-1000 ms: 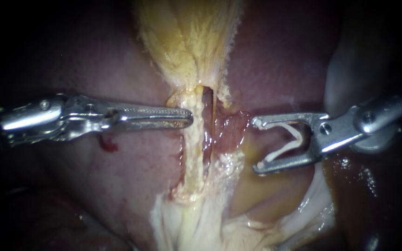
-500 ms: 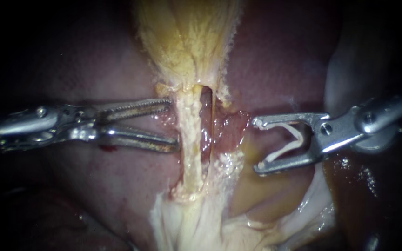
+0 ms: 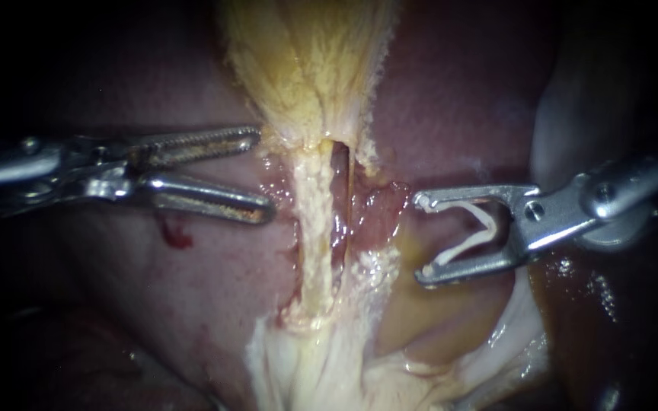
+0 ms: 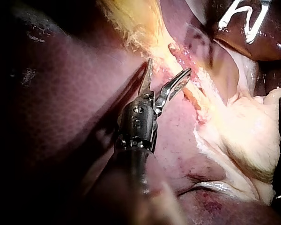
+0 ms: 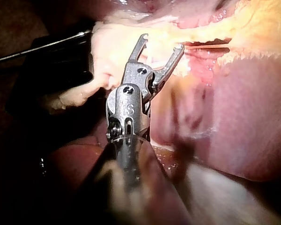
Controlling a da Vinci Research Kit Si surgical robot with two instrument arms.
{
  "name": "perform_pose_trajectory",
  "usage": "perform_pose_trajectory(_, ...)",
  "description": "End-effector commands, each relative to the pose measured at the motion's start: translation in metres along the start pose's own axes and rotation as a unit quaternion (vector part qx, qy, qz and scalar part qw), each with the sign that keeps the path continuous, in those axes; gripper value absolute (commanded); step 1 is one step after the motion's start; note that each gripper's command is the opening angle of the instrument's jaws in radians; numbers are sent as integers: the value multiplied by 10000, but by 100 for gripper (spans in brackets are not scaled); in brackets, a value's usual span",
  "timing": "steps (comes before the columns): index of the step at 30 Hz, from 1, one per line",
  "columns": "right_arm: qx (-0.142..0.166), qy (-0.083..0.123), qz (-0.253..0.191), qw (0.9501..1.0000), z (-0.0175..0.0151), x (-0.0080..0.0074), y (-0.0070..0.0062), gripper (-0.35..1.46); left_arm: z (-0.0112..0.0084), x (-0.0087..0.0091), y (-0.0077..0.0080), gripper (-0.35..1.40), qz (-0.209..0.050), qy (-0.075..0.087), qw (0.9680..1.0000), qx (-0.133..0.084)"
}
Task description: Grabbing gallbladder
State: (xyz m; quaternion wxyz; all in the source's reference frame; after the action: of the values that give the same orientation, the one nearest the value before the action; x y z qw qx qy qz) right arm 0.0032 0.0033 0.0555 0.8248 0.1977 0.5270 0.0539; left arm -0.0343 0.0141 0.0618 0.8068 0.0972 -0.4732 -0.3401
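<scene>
The left instrument has its jaws wide open and empty, just beside the narrow end of the gallbladder, which lies on the liver. It is best to push them around that tissue, then close gently. The right instrument, well apart, carries a white clip between its parted jaws.

Little to read here, folks. Only the letters "IS" come through, on the right instrument's wrist.

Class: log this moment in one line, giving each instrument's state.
left instrument: open, empty, beside gallbladder | right instrument: holding a clip | grab: not yet made
</scene>
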Motion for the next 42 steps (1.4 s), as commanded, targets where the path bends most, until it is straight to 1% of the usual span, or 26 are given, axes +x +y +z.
perform_pose_trajectory(1, 0, -1, 0, 10000, 0, 0, 0, 47, 0, -1, 1, 54, 35, -2, 10000, 8)
perform_pose_trajectory(2, 0, -1, 0, 10000, 0, 0, 0, 47, 0, -2, 2, 54, 56, -46, 10000, 11)
perform_pose_trajectory(5, 0, -1, -1, 10000, 0, 0, 0, 47, 0, -5, 3, 54, 133, -74, 9999, -5)
perform_pose_trajectory(7, 0, -1, -1, 10000, 0, 0, 0, 47, 1, -6, 3, 56, 129, -74, 9999, -9)
perform_pose_trajectory(9, 0, -1, -1, 10000, 0, 0, 0, 47, 4, -7, 3, 57, 214, -74, 9997, -17)
perform_pose_trajectory(12, 0, -1, -1, 10000, 0, 0, 0, 47, 11, -8, 4, 61, 269, -74, 9996, -33)
perform_pose_trajectory(16, 1, 0, -1, 10000, 0, 0, 0, 47, 19, -6, 7, 64, 304, -77, 9995, -67)
perform_pose_trajectory(19, 1, 0, -1, 10000, 0, 0, 0, 47, 27, -2, 4, 66, 318, -78, 9994, 54)
perform_pose_trajectory(24, 1, -1, -1, 10000, 0, 0, 0, 47, 40, 5, -6, 66, 347, -79, 9991, 224)
perform_pose_trajectory(32, -1, -1, 0, 10000, 1, 0, 0, 47, 50, 15, -16, 62, 404, -80, 9982, 426)
perform_pose_trajectory(39, -1, -1, -1, 10000, 1, 0, 0, 47, 50, 12, -25, 57, 417, -79, 9980, 476)
perform_pose_trajectory(42, -1, -1, 0, 10000, 1, 0, 0, 47, 52, 11, -25, 57, 416, -79, 9980, 472)
